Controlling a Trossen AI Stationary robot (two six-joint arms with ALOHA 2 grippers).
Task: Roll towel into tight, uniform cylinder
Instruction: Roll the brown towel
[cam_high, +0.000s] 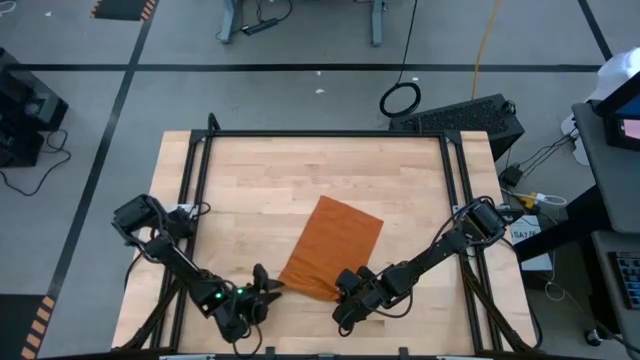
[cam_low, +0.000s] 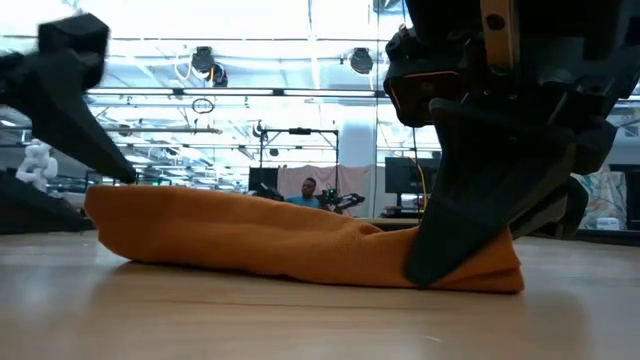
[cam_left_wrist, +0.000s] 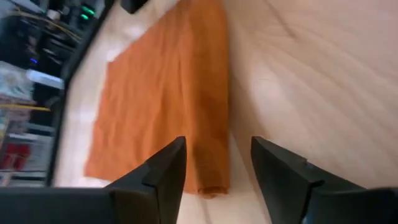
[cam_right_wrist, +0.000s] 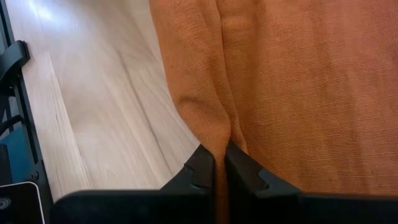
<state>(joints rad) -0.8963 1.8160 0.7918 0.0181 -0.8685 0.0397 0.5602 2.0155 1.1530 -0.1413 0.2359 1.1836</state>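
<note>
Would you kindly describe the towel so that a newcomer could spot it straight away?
Look at the wooden table framed by black rails; toward its near edge, between the two dark arms, lies the towel. It is a rust-orange cloth, the only coloured thing on the wood, its near edge pinched by the right gripper.

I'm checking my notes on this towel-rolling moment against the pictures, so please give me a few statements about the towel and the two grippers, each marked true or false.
1. The rust-orange soft fabric towel lies on the pale wooden tabletop. True.
2. The right gripper is shut on a fold of the towel. True.
3. The left gripper is clamped on the towel. False: its fingers stand apart at the towel's near end, holding nothing.
4. The towel is already a tight cylinder. False: most of it lies flat, with one long edge folded over.
5. Both grippers are at the same end of the towel. True.
</note>
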